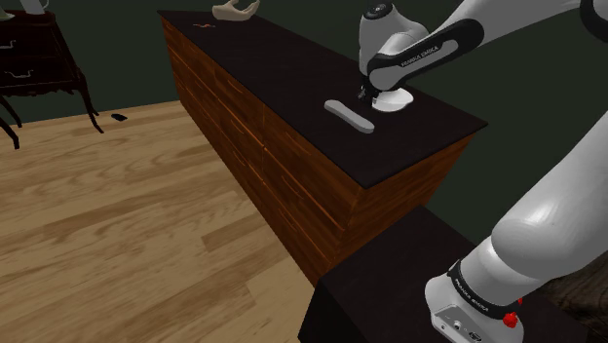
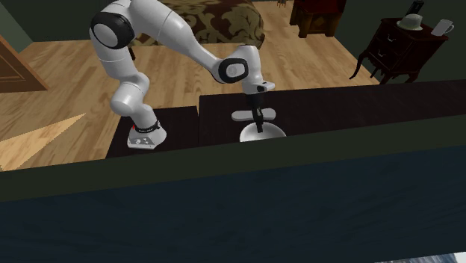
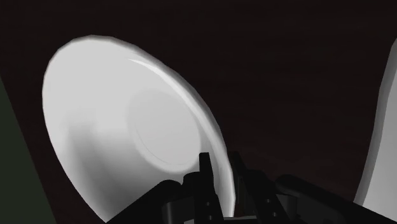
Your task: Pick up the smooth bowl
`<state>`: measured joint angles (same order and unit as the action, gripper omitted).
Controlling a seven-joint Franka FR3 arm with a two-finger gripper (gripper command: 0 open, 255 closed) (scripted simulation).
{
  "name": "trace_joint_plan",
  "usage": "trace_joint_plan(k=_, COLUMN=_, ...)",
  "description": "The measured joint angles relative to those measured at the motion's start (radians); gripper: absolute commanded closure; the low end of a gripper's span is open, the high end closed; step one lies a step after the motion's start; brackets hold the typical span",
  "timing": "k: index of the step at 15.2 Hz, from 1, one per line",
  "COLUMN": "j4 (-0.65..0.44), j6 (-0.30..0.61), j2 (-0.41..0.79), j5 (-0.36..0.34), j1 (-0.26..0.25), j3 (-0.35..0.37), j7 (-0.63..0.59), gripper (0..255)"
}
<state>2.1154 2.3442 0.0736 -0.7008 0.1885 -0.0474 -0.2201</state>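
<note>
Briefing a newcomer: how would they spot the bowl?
Find the long wooden counter with the dark top. At its end near the arm, under the gripper, sits the bowl: round and white, unlike the flat oblong piece beside it.

1. bowl (image 1: 398,99), right of centre in the shoulder view: partly hidden behind the gripper (image 1: 372,95).
2. arm (image 1: 546,209): cut off by that frame's top and right edges.
3. small dark thing (image 1: 119,117) on the floor (image 1: 117,214), upper left: too small to tell.
4. tan object (image 1: 234,10) at the far end of the counter (image 1: 273,68): cut by the top edge.
5. second exterior view: a dark wall (image 2: 224,217) across the lower half hides the counter's front and the bowl's lowest part.
6. wrist view: a white shape (image 3: 382,127) beside the bowl is cut by the frame's edge.
</note>
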Motion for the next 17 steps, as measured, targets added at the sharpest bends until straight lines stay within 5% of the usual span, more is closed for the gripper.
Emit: trace_joint_plan(k=17, j4=-0.069, j6=-0.118, j2=-0.069, j5=0.069, j1=-0.006, j3=0.010, j7=0.097, gripper=255)
